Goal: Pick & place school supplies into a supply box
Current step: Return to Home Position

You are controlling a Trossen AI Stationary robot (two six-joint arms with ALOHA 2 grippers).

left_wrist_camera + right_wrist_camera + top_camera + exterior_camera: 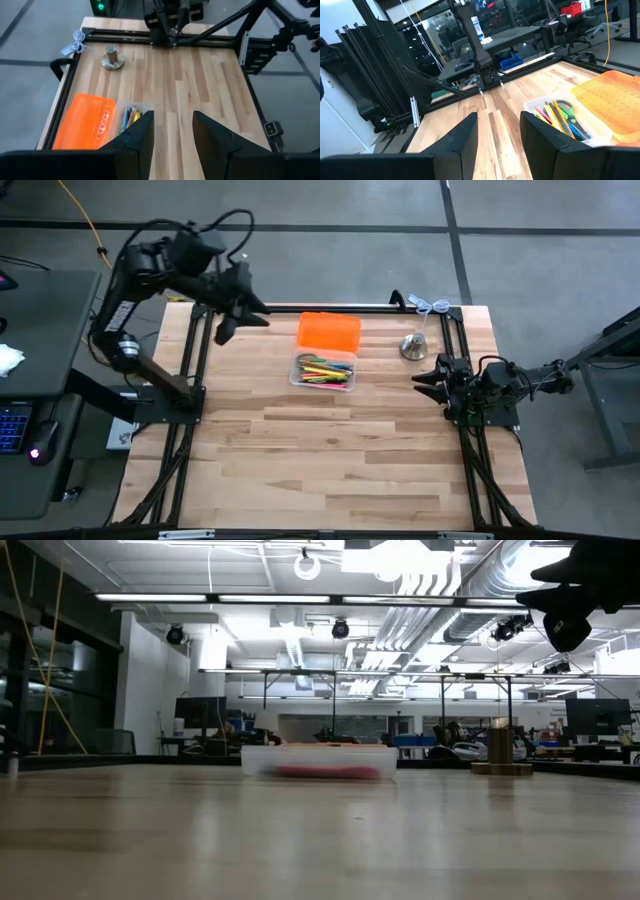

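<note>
Low view: the supply box (320, 761) at frame centre is blurred, and its contents read only as a pinkish smear. A dark arm part in the upper right corner is cut off; which arm it is cannot be told.

High view:
- Right gripper (425, 375) at centre right, fingers apart, holding nothing.
- The box sits at centre with pens and pencils (325, 370) and green-handled scissors (564, 106) inside.
- Its orange lid (328, 332) lies open just above it.
- The metal bell-like object (413, 346) stands to the right of the lid, apart from it.
- Left gripper (243, 325) at upper left, fingers spread, empty.
</note>
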